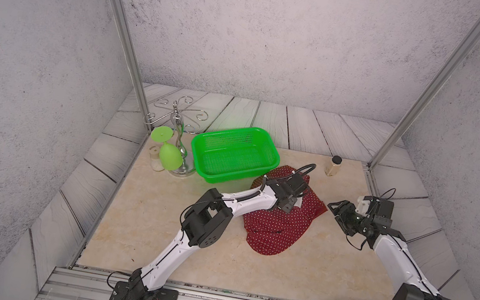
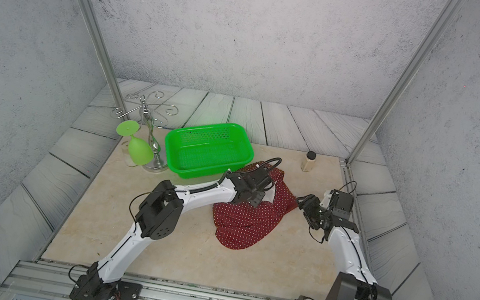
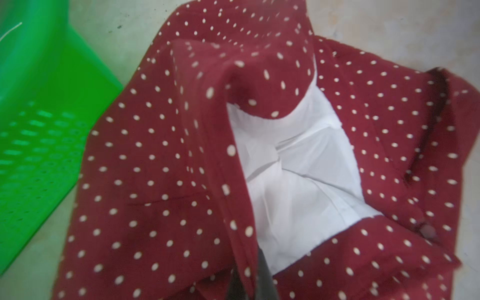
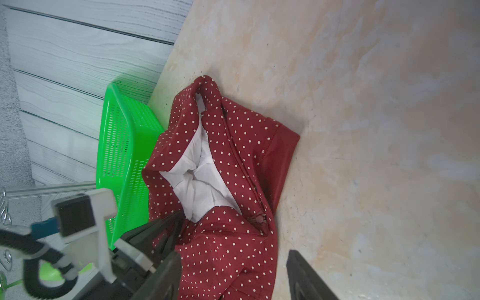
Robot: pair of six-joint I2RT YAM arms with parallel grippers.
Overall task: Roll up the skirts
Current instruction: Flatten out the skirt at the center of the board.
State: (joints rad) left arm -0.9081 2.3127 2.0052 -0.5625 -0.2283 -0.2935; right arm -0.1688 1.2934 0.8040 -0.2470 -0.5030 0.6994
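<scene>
Dark red polka-dot skirt [image 1: 277,231] lies crumpled on the beige table [image 1: 179,257], just beside the near corner of the green basket [image 1: 237,130], with its white lining [image 3: 298,168] showing at the open waist. Left gripper [image 1: 289,204] is clenched on a raised fold of the red cloth next to the lining. Right gripper [image 1: 337,212] hangs released just off the skirt's right edge, touching nothing. Step looks like straightening before any roll, and nothing is rolled yet. To do it well: lift the pinched fold only enough to pull the cloth flat, have the right gripper take the opposite edge, tuck the lining inside, keep clear of the basket, then roll from one end, tight and even. No brand, label or writing readable anywhere; the jar [image 1: 334,167] at the back shows none.
</scene>
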